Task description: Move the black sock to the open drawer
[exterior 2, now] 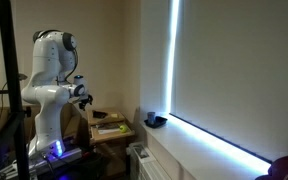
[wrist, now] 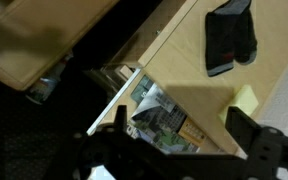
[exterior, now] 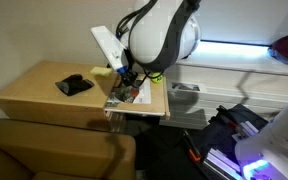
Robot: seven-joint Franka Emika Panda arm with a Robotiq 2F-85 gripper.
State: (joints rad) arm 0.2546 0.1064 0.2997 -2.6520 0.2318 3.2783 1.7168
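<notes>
While the gripper (wrist: 174, 128) hangs released and empty, its 2 fingers (wrist: 252, 140) spread wide in the wrist view, it hovers over the open drawer (wrist: 156, 112), which is pulled out from the edge of the tabletop (wrist: 189, 60) and holds printed papers. Beyond the drawer, a yellow note (wrist: 246, 98) lies on the wood. Farther on, the black sock (wrist: 230, 38) lies flat on the tabletop, well apart from the gripper; an exterior view shows the black sock (exterior: 74, 85) near the middle of the surface. The step in hand looks like the approach, with no grasp made yet. Next, the gripper probably has to cross to the sock, descend, close on the fabric and carry it back over the drawer.
</notes>
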